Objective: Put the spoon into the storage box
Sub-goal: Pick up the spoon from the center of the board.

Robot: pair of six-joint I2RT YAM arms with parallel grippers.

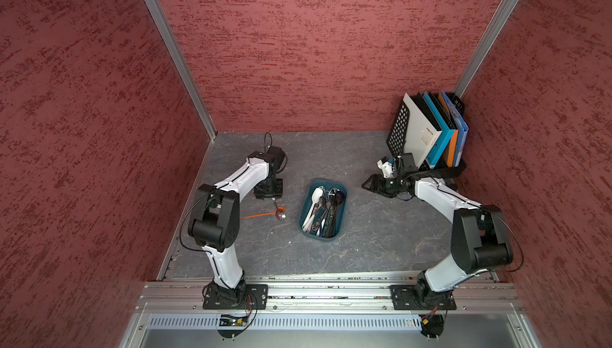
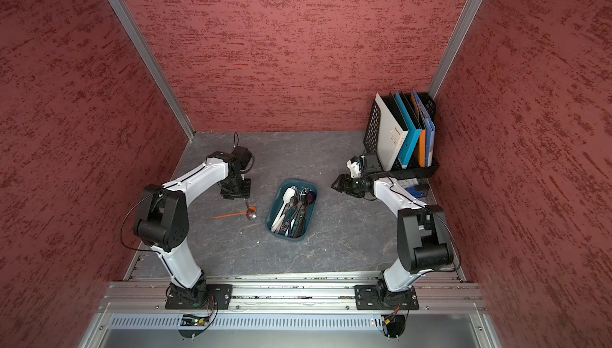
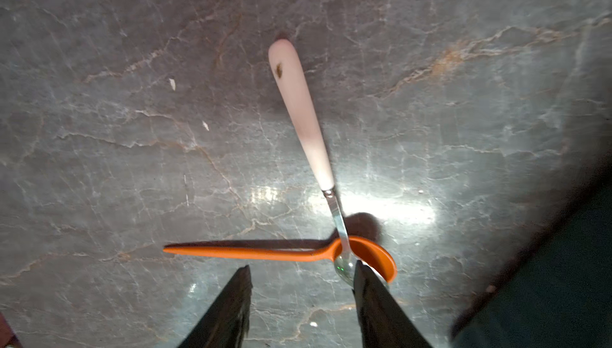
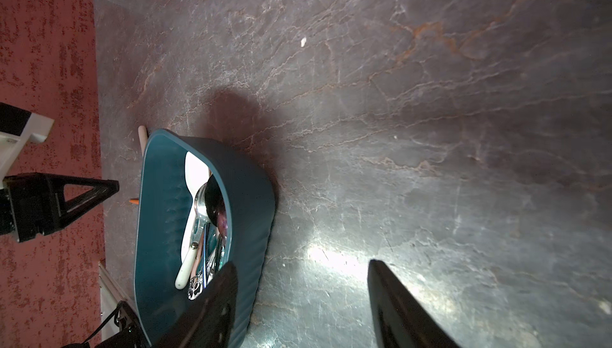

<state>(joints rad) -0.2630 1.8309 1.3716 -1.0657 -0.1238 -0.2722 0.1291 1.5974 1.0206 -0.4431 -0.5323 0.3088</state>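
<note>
Two spoons lie crossed on the dark stone table, left of the storage box (image 1: 319, 237) (image 2: 288, 237). One is an orange plastic spoon (image 3: 265, 252) (image 1: 261, 214). The other is a metal spoon with a pale pink handle (image 3: 303, 111), and its bowl rests in the orange spoon's bowl (image 1: 281, 212). My left gripper (image 3: 302, 267) (image 1: 270, 195) hangs over them, open, with nothing between its fingers. One fingertip (image 3: 361, 273) is still well above the metal bowl. The teal box (image 4: 245, 197) holds several utensils. My right gripper (image 4: 302, 263) (image 1: 369, 184) is open and empty, right of the box.
A black mesh file rack (image 1: 427, 131) with several folders stands at the back right corner, just behind the right arm. Red textured walls close in the table on three sides. An aluminium rail (image 1: 331, 291) carrying both arm bases runs along the front edge.
</note>
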